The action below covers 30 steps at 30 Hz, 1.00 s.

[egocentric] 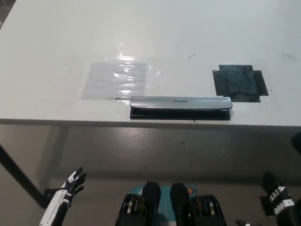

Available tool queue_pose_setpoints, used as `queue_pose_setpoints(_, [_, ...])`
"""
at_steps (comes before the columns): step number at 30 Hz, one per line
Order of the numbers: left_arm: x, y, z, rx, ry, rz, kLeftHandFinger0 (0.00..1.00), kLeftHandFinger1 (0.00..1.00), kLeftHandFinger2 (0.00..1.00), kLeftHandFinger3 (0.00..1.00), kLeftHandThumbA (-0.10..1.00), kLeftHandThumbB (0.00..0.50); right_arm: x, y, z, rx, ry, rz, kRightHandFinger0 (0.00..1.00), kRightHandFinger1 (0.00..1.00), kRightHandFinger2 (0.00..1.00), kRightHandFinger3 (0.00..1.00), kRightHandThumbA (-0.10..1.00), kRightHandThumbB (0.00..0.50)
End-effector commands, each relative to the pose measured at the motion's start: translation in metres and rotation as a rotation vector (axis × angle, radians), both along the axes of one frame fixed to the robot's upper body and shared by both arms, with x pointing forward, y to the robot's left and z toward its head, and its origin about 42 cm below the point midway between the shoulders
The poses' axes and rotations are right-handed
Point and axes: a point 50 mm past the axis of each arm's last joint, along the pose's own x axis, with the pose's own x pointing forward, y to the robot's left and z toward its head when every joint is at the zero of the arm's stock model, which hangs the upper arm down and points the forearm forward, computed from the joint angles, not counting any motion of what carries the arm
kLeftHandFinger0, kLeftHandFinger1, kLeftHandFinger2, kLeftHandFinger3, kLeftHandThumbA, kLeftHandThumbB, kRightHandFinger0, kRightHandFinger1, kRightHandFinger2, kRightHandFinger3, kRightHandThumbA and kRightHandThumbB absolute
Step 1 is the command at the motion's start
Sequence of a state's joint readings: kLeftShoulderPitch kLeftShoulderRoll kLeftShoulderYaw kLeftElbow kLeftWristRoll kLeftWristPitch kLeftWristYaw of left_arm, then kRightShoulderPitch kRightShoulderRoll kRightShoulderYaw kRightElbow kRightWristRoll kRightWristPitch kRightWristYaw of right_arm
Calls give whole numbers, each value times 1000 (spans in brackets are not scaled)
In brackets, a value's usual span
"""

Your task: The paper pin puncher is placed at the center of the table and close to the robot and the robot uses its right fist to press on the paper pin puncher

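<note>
The paper pin puncher (180,107), a long silver bar on a black base, lies along the table's near edge at the centre. My black right hand (278,202) hangs low at the bottom right, below the table edge and well clear of the puncher; its fingers are too dark to read. My white left hand (71,184) rests at the lower left under the table level, fingers apart and holding nothing.
The white table (56,42) fills the upper picture. A clear plastic sheet (116,77) lies left of the puncher, touching its left end. A dark square patch (240,82) sits on the table to the right. The grey floor shows below the table edge.
</note>
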State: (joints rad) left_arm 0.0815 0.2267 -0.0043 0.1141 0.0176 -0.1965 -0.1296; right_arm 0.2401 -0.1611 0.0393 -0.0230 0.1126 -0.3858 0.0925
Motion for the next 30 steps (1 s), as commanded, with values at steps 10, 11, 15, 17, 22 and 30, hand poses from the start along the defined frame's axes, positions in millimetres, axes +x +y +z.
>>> queue_pose_setpoints(10, [14,2,18,14,-87,-33,1000,1000,1000,1000,1000,220,19,5,-15,-13,-18,-3,1000,1000,1000,1000,1000,331])
queue_pose_setpoints(11, [14,3,17,13,-87,-33,1000,1000,1000,1000,1000,207,18,6,-15,-10,-16,-5,1000,1000,1000,1000,1000,323])
queue_pose_setpoints(15, [14,2,18,16,-83,-35,1000,1000,1000,1000,1000,196,19,5,-18,-16,-6,-2,1000,1000,1000,1000,1000,327])
queue_pose_setpoints(17, [14,2,19,19,-87,-35,1000,1000,1000,1000,1000,193,20,6,-17,-13,-4,-3,1000,1000,1000,1000,1000,358])
queue_pose_setpoints(22, [15,1,20,23,-85,-31,1000,1000,1000,1000,1000,211,21,9,-17,-2,-11,-3,1000,1000,1000,1000,1000,346])
queue_pose_setpoints(30, [15,2,17,27,-79,-31,1000,1000,1000,1000,1000,210,21,10,-19,7,-3,1,1000,1000,1000,1000,1000,346])
